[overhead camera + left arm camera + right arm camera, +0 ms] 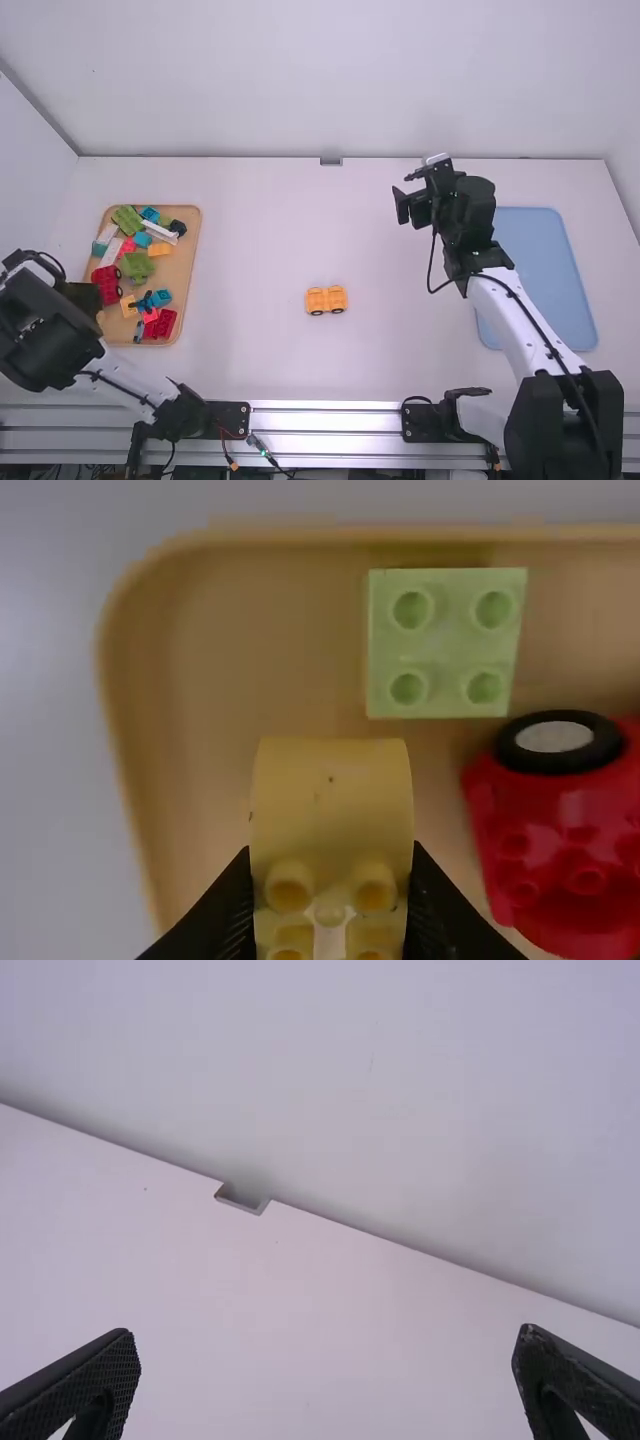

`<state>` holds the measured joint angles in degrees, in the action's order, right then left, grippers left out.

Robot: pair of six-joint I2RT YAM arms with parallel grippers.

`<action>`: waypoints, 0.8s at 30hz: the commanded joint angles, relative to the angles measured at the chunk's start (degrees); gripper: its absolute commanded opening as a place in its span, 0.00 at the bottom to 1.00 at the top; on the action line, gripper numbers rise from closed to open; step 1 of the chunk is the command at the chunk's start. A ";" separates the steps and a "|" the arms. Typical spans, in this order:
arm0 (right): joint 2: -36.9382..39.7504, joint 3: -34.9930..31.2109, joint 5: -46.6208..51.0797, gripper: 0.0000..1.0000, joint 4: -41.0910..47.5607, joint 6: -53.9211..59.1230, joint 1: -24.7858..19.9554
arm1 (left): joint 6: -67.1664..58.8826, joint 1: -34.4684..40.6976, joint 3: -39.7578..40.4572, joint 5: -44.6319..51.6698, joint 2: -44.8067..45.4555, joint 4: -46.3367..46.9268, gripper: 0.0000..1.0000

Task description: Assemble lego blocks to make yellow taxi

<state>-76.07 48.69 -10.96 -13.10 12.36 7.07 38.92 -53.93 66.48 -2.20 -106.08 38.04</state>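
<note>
In the high view, my left gripper is over the near left part of the wooden tray. In the left wrist view, my left gripper is shut on a yellow block with a rounded end and studs. An orange-yellow block car base with black wheels stands on the middle of the table. My right gripper is above the table's far right part, away from the car base. Seen from its wrist, the right gripper stands open and holds nothing.
Mixed blocks lie in the tray, among them a yellow block, a green block and a pale green block. A red wheeled block is beside the held block. A blue tray lies at the right, beside the right arm.
</note>
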 commanded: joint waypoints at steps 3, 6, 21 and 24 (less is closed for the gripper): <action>-0.44 1.81 0.28 0.99 -0.15 -0.09 0.04 | 9.09 4.39 3.45 -5.57 -0.85 4.02 0.02; -0.44 1.81 0.26 0.99 -0.11 -0.13 0.04 | 10.38 8.37 5.46 -6.29 -0.72 5.97 0.02; -0.44 1.81 0.24 0.99 0.17 -0.15 0.04 | 36.57 32.44 6.21 -11.65 11.96 16.59 0.02; -0.44 1.81 0.26 0.99 0.33 -0.15 0.04 | 40.41 40.06 6.21 -11.41 12.41 17.42 0.02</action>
<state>-76.07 48.69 -10.98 -12.82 12.32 7.05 72.44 -16.93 72.16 -12.12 -93.89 54.94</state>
